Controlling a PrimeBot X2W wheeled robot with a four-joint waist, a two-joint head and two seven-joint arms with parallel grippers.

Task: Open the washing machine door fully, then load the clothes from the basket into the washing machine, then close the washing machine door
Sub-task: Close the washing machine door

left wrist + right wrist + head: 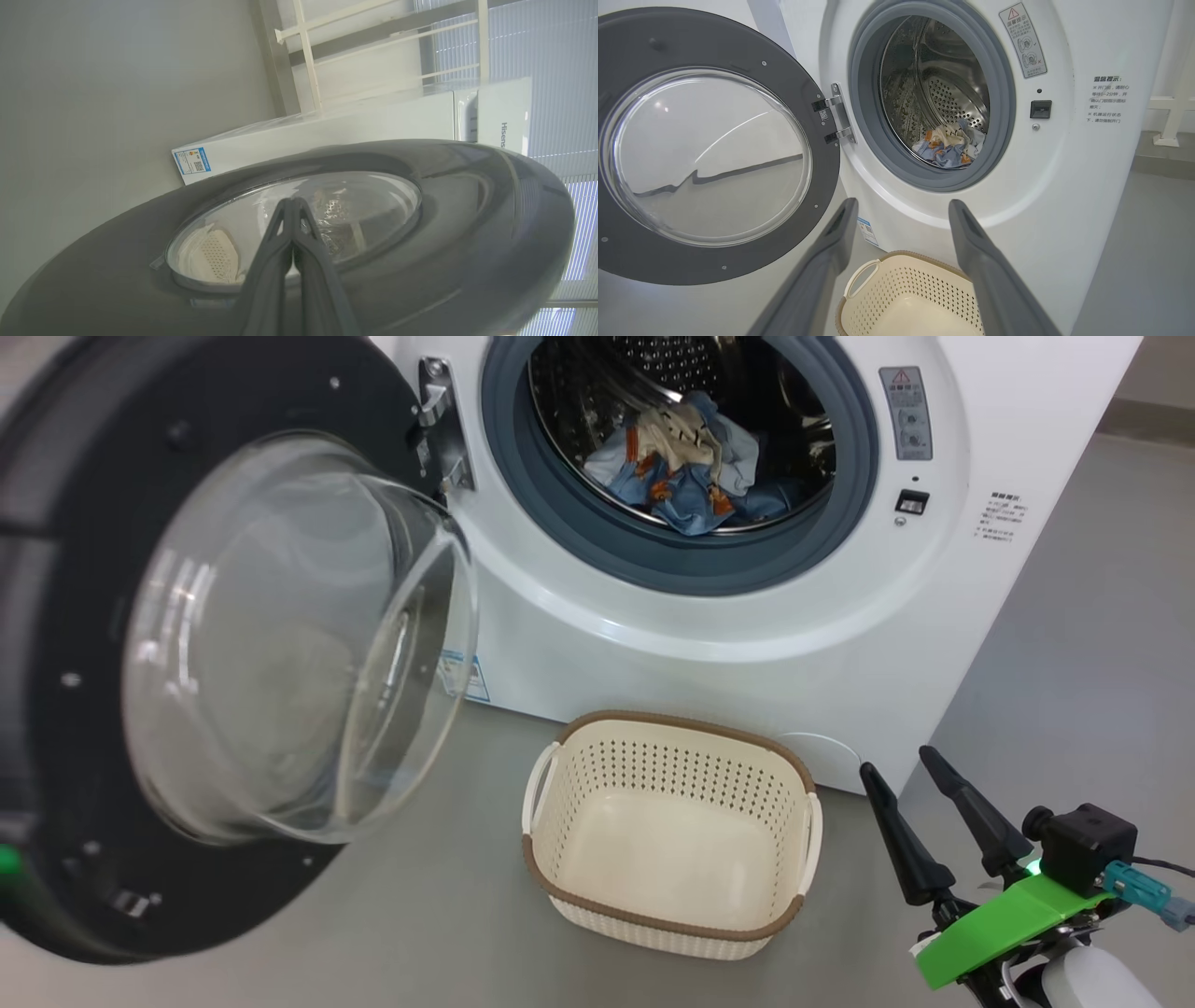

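Now the clothes (686, 467) lie near the drum's (597, 392) front edge, and the basket (672, 721) stands empty on the floor (420, 896). The left gripper (292, 205), pressed together close to the open washing machine door (467, 219), may slip on its glossy face, and cloth could catch. The right gripper (898, 761) is spread, empty.

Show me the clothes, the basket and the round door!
clothes (686, 476): head view, middle of the blue pile.
basket (672, 770): head view, holey back wall.
door (280, 644): head view, bulging glass window.
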